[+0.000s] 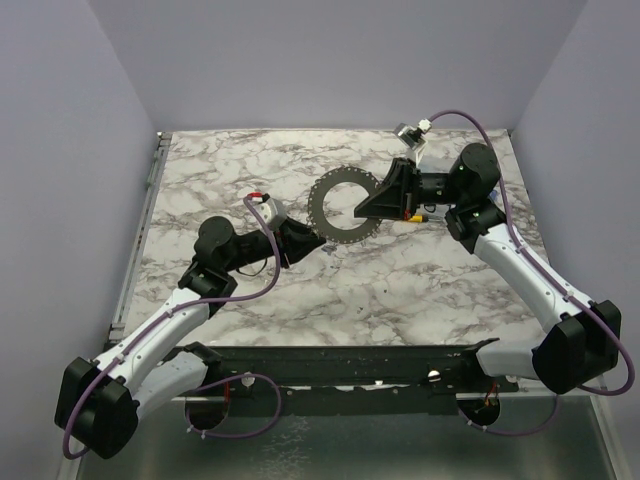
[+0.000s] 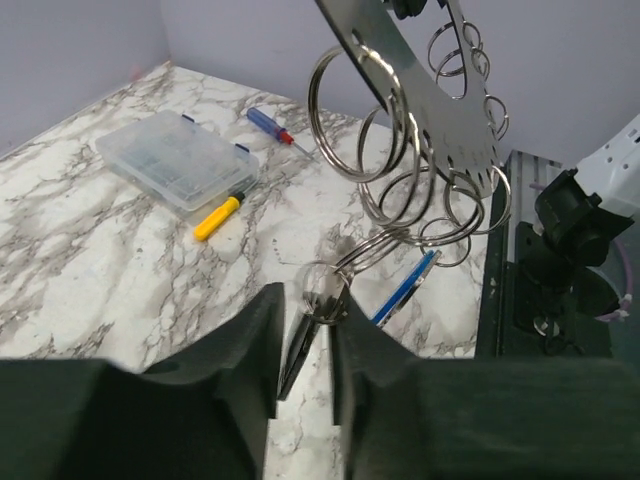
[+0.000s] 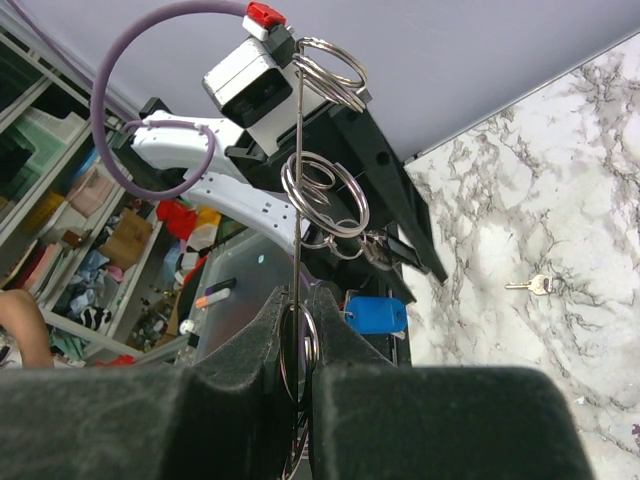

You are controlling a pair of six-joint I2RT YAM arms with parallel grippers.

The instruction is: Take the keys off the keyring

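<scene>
The large flat grey metal keyring (image 1: pixel 335 181) hung tilted above the middle of the marble-patterned table (image 1: pixel 420 290), with many silver wire split rings (image 2: pixel 385 150) threaded along its rim. The right gripper (image 3: pixel 297 325) was clamped narrowly on its edge. Below the lower split rings dangled a blue-headed key (image 2: pixel 405 288) and a dark key (image 2: pixel 298 360), the latter between the still closing jaws of the left gripper (image 2: pixel 305 338). A bare silver key (image 3: pixel 530 285) lay loose on the table, well apart. Farther off sat a clear plastic compartment box (image 2: pixel 175 160), a yellow-handled tool (image 2: pixel 218 217) just beside it, and a blue-handled screwdriver (image 2: pixel 270 123).
</scene>
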